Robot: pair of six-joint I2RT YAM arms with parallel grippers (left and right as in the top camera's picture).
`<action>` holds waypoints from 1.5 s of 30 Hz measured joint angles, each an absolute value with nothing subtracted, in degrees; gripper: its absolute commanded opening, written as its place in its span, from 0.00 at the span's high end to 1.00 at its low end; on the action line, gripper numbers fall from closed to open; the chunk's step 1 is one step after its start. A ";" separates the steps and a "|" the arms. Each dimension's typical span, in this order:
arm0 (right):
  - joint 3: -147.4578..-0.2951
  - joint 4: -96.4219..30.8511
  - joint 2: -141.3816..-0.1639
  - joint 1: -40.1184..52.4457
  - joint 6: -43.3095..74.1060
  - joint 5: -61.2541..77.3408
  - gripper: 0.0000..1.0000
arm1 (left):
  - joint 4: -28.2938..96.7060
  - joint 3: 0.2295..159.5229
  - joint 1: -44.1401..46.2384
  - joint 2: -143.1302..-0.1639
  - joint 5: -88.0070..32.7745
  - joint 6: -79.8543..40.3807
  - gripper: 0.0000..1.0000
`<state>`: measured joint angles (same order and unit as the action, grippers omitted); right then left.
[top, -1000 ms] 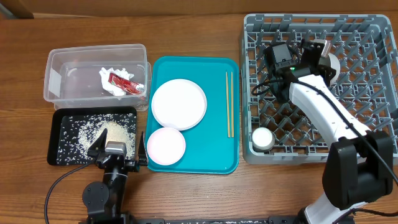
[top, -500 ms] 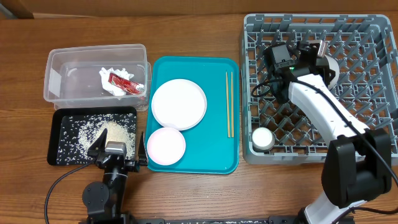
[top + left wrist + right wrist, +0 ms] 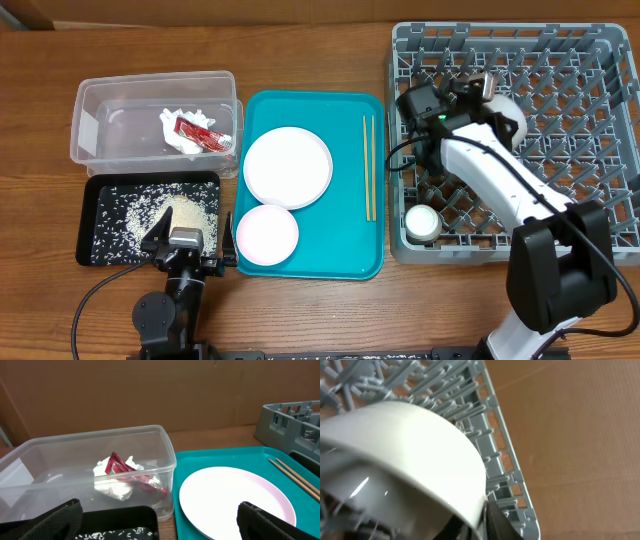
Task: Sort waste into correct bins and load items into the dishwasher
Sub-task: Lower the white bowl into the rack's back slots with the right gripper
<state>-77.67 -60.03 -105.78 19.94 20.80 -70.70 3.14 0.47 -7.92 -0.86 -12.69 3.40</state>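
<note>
- Bowl [image 3: 507, 110] in the back left part of the dish rack [image 3: 590, 215], partly hidden from overhead by the arm. The right gripper [image 3: 486, 88] is letting go of its rim, with one dark finger [image 3: 496, 519] pressed against the edge. Whether the bowl rests on the pegs or hangs above them cannot be told.
- Small white cup [image 3: 422, 222] sits in the rack's near left corner, well apart from the bowl.
- Left gripper [image 3: 188, 250] hangs low over the near edge of the black tray [image 3: 84, 225], its fingers [image 3: 50, 522] spread wide with nothing between them.
- Rice grains [image 3: 170, 213] lie scattered in the black tray, thickest toward its right side.
- Clear tub [image 3: 90, 120] stands just behind the black tray. In it lies a crumpled white napkin [image 3: 180, 135] with a red sauce packet [image 3: 198, 132] on top.
- Teal tray [image 3: 340, 250] lies between the tub and the rack. It bears a round white plate [image 3: 288, 167], a smaller pinkish dish [image 3: 266, 234] just in front of the plate, and two chopsticks [image 3: 369, 165] side by side along its right side.
</note>
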 measured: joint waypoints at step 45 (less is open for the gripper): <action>-80.71 -51.46 -114.37 50.30 35.77 9.47 0.96 | 3.14 0.47 -7.92 -0.86 -12.69 3.40 0.00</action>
<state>-80.71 -51.46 -114.37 50.30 35.77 9.47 3.14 0.47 -7.92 -0.86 -12.69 3.40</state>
